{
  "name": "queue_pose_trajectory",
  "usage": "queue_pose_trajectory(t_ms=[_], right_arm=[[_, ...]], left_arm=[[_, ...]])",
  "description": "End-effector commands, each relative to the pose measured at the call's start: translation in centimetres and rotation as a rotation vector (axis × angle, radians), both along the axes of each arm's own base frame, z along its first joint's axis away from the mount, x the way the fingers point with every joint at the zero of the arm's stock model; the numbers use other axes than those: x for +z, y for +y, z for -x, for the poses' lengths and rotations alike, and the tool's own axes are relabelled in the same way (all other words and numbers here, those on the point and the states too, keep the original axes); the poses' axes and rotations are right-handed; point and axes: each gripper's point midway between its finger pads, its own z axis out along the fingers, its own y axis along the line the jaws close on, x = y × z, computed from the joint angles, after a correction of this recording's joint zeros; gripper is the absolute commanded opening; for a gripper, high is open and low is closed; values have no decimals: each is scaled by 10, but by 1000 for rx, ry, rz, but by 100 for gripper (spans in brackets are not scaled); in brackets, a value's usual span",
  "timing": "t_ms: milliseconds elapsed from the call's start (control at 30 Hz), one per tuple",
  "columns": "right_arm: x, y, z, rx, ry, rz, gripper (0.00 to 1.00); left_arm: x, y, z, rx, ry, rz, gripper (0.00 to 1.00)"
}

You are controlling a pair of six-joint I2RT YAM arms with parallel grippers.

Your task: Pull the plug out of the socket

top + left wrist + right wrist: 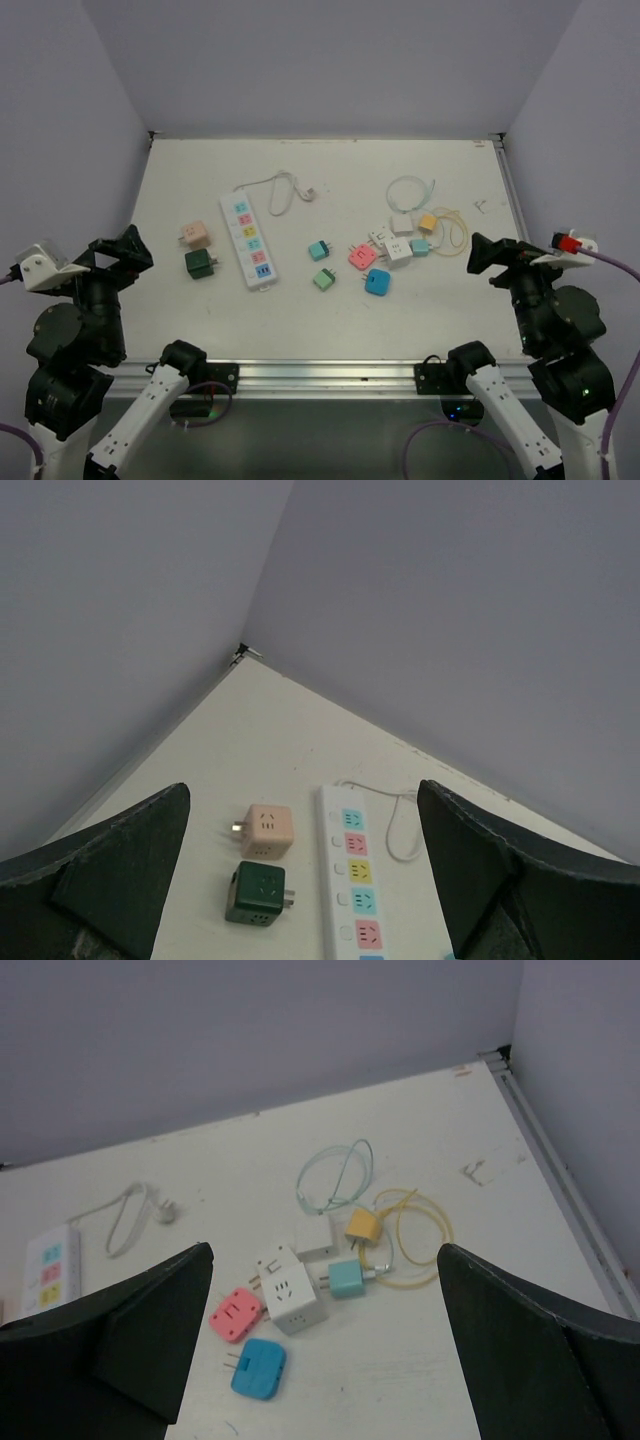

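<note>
My left gripper (pixel 138 250) hangs at the left edge of the overhead view with its jaws spread wide and nothing between them. In its own wrist view (pixel 303 788) the two dark fingers (pixel 120 870) frame the lower corners, clear of the surface (pixel 260 730).

My right gripper (pixel 474 255) sits at the right edge of the overhead view, likewise wide open and empty. Its fingers (pixel 130 1340) also stand above the surface in its wrist view (pixel 325 1250).

Just beyond the left gripper lie a peach cube adapter (pixel 194 236) (pixel 265 830) and, below it in the frame, a dark green cube adapter (pixel 200 264) (pixel 258 892). They are near each other but apart.

Beside them, left of centre, the socket (pixel 249 240) (pixel 355 880) lies flat and runs up and down the frame. It also shows at the left edge of the right wrist view (pixel 50 1265). Its faces run teal, pink, yellow, teal, pink, then blue at the lowest end. I cannot tell whether a plug sits in that blue spot. Its white cord (pixel 280 190) curls off the upper end toward the top centre.

Right of the socket are two teal adapters (pixel 320 250). Nearer the right gripper lie a pink adapter (pixel 362 256) (pixel 237 1315), a blue adapter (pixel 378 282) (pixel 258 1368) and a white cube (pixel 397 250) (pixel 290 1290). A yellow cable (pixel 450 230) (pixel 415 1240) and a pale teal cable (pixel 412 190) (pixel 335 1175) loop above them.
</note>
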Motion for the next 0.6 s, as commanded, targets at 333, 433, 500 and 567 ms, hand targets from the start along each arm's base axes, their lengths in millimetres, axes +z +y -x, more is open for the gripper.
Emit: queue_pose_trajectory(t_ms=[333, 433, 500, 567], right_arm=[[34, -27, 17, -95, -190, 48, 99], [35, -27, 17, -95, -202, 41, 99], [34, -27, 16, -97, -200, 38, 99], [34, -25, 15, -94, -203, 33, 99]], left_arm=[[31, 33, 38, 113, -130, 45, 100], [35, 41, 47, 142, -164, 62, 100], [39, 44, 51, 149, -188, 71, 100], [41, 44, 53, 151, -198, 68, 100]])
